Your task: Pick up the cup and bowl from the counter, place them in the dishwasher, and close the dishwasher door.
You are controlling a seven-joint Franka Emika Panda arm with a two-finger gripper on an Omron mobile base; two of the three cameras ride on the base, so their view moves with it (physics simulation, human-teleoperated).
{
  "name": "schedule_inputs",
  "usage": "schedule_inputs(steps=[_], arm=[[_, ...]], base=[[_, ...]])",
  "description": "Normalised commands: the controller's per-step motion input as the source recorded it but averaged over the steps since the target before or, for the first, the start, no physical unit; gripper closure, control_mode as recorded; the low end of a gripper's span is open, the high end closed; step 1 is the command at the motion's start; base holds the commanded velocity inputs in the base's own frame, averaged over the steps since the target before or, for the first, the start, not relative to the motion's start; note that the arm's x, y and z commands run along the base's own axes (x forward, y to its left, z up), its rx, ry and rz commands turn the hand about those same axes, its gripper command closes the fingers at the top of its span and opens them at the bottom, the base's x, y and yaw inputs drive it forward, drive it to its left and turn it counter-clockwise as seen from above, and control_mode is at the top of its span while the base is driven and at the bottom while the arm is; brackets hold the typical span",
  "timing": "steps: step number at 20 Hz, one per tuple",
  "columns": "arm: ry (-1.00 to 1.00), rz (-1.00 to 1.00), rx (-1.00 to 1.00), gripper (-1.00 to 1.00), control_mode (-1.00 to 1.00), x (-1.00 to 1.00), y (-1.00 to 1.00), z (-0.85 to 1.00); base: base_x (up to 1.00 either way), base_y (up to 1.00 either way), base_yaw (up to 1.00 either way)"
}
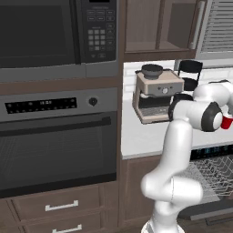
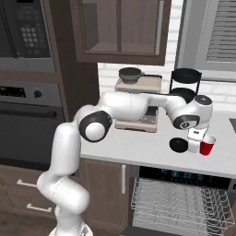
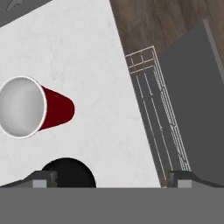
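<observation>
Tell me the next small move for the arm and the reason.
Probably shift the open gripper sideways until it is centred over the red cup, then lower. In the hand view the cup stands upright on the counter, off to one side of the fingertips, and the black bowl sits beside it.

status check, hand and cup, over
Hand open, above the counter, holding nothing. Red cup upright beside it, black bowl on its other side. Dishwasher door down, rack out. Nothing in the way.

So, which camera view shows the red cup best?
The hand view: the cup is seen large from above, pale rim and red wall clear, standing on the counter. The right base view shows it small beside the end effector; the left base view shows a red sliver.
</observation>
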Motion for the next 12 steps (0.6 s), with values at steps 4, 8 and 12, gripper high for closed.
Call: schedule_inputs(steps=[4,8,12], arm=[[0.0,0.0,0.0,-1.0,-1.0,0.23,-0.11,-0.18],[0.0,0.0,0.0,-1.0,-1.0,0.31,-0.03,-0.19],[0.0,0.0,0.0,-1.0,-1.0,0.24,-0.02,-0.26]], base=[[0.0,0.0,0.0],[0.0,0.0,0.0],[0.0,0.0,0.0]])
